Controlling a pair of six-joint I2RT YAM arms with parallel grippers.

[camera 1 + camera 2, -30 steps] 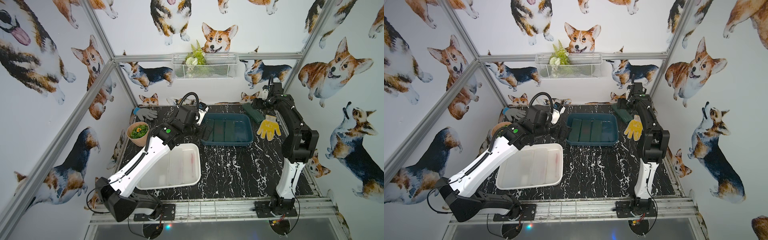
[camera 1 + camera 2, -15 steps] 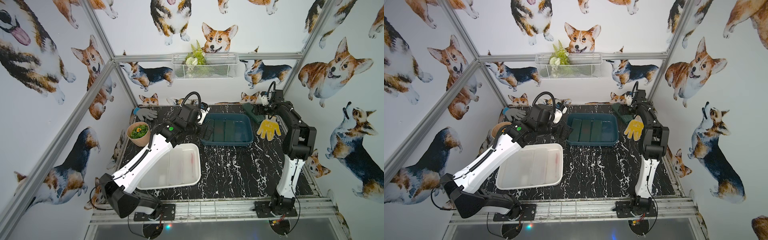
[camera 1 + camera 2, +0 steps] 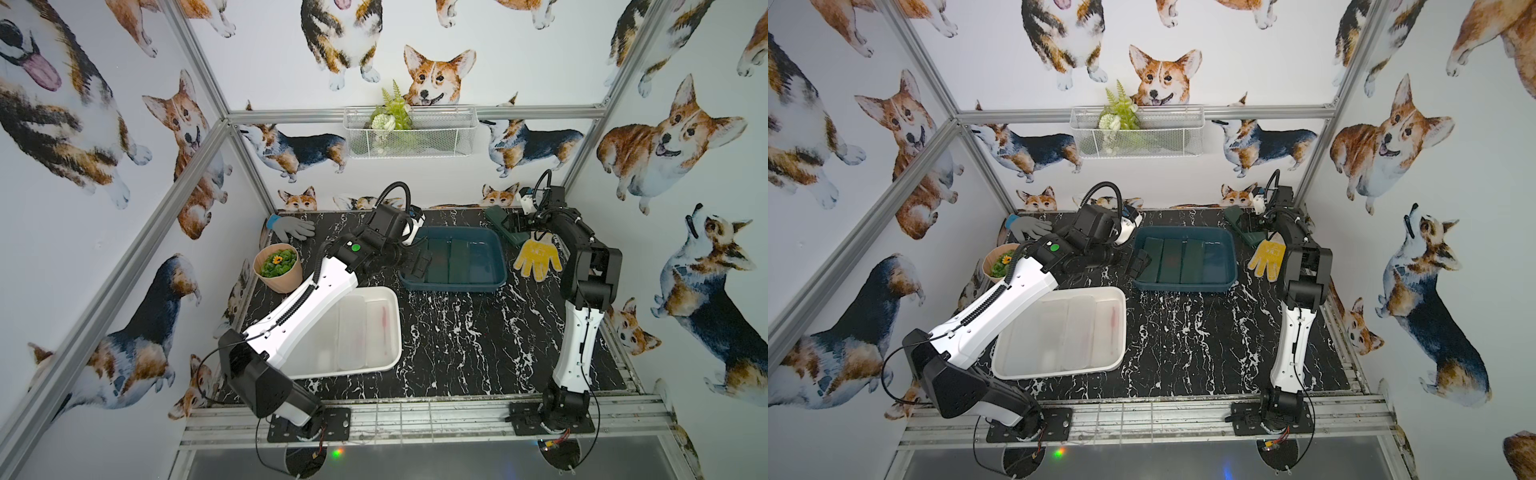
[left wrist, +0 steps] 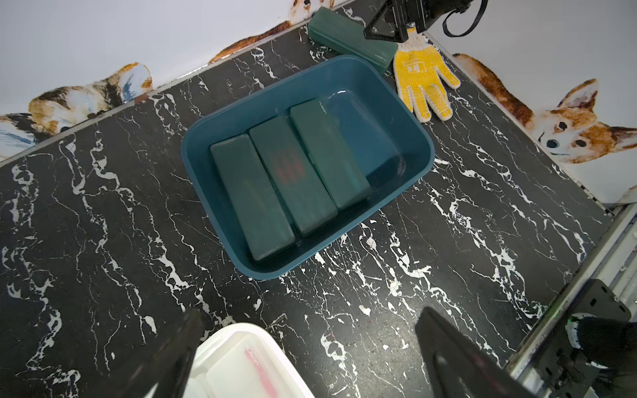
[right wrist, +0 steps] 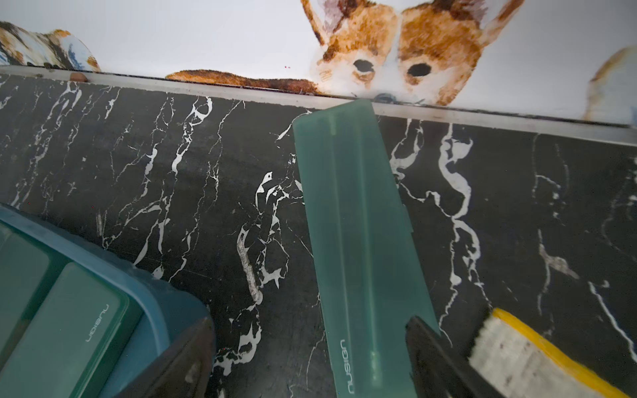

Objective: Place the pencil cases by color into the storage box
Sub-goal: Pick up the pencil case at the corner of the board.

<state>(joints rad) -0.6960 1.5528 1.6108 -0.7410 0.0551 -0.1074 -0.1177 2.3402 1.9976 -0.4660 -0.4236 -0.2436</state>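
On the table [image 3: 457,332], the white box [image 3: 397,324] holds frosted cases [image 3: 353,328] and the blue box [image 3: 500,257] holds three green cases [image 4: 293,169]. A loose green pencil case [image 5: 358,224] lies by the back wall. It is probably light, stiff and slick, best pinched across its narrow width. The yellow glove [image 3: 536,259] crowds it. The right pincer [image 5: 310,322] straddles it, spread; the left pincer [image 4: 308,315] hangs spread and empty.

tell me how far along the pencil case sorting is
Done: three green cases lie in the blue box, and frosted white cases lie in the white box. In hand: the right gripper hangs open over the last green case on the table, not gripping it; the left gripper is open and empty. Left: that case into the blue box.
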